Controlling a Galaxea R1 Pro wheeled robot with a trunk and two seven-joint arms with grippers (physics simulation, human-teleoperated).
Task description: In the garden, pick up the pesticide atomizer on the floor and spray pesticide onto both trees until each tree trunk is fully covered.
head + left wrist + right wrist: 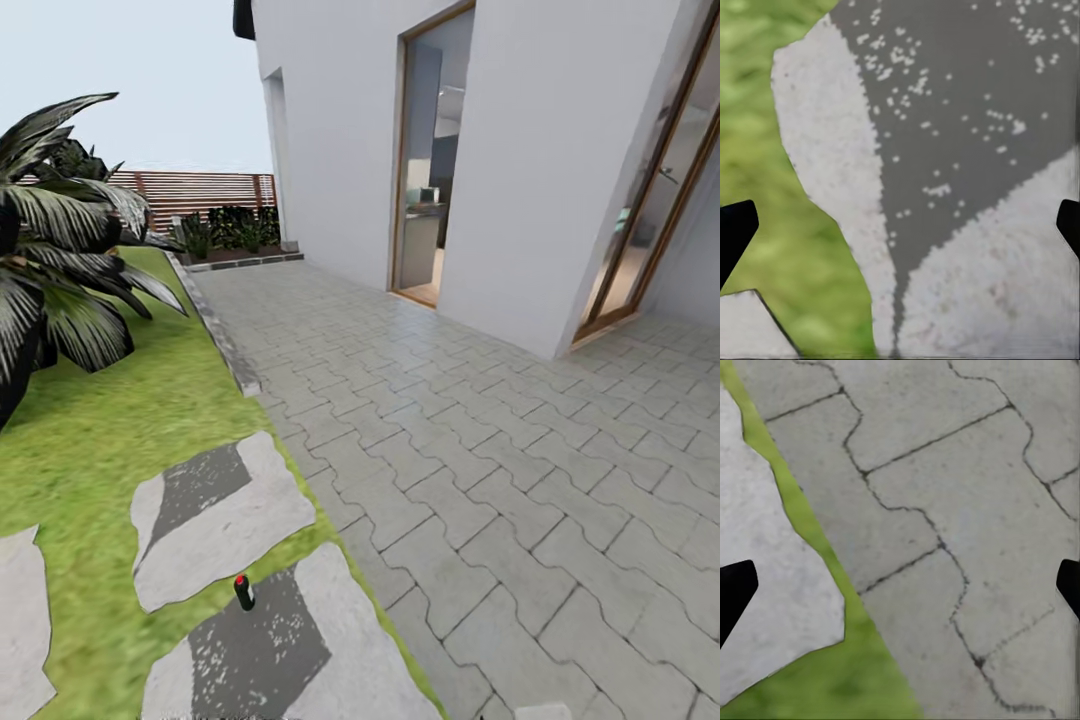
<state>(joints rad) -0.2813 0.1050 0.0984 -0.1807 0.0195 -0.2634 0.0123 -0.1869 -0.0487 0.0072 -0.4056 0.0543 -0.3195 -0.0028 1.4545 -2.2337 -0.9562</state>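
The pesticide atomizer (243, 591), a small dark bottle with a red top, stands upright on a grey paving slab (300, 640) in the lawn, low in the head view. My left gripper (900, 225) is open, its dark fingertips (735, 232) wide apart above a stained slab and grass. Also open, my right gripper (900, 585) hangs over the edge between a slab and the interlocking pavers, with nothing between its fingers. The trees are in view at left, their trunks hidden by leaves.
The broad-leaved striped trees stand on the lawn at left. The white house wall (340, 150) with a glass door (430, 160) rises beyond the wide paved terrace (520, 450). A brown slat fence (190, 190) and low plants close the far end.
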